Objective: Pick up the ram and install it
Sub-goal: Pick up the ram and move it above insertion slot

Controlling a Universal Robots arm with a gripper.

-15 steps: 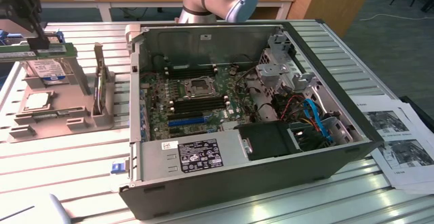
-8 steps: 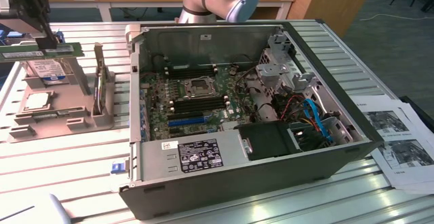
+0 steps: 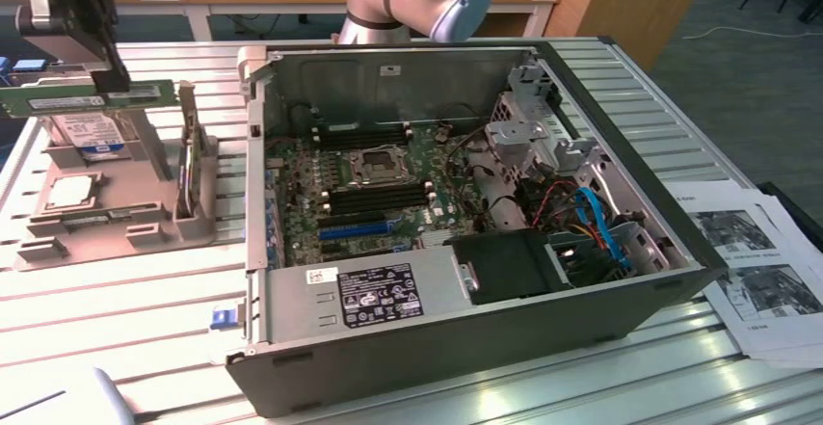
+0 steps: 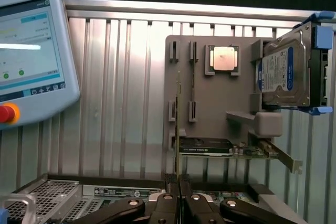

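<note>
ram (image 3: 65, 102) – held level in the gripper (image 3: 110, 80), fingers clamped on it, above the grey fixture (image 3: 129, 227) | exterior view: open computer case (image 3: 515, 338) well apart | wrist view: ram edge-on between the fingertips (image 4: 170, 188) – hard drive (image 4: 283, 72), teach pendant (image 4: 31, 51) beyond

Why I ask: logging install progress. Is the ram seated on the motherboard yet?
No, the ram is held by the end effector over the gray fixture, outside the computer case.

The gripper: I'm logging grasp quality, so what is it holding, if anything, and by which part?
The gripper is shut on the ram, pinching its upper long edge, with the stick lying level.
</note>
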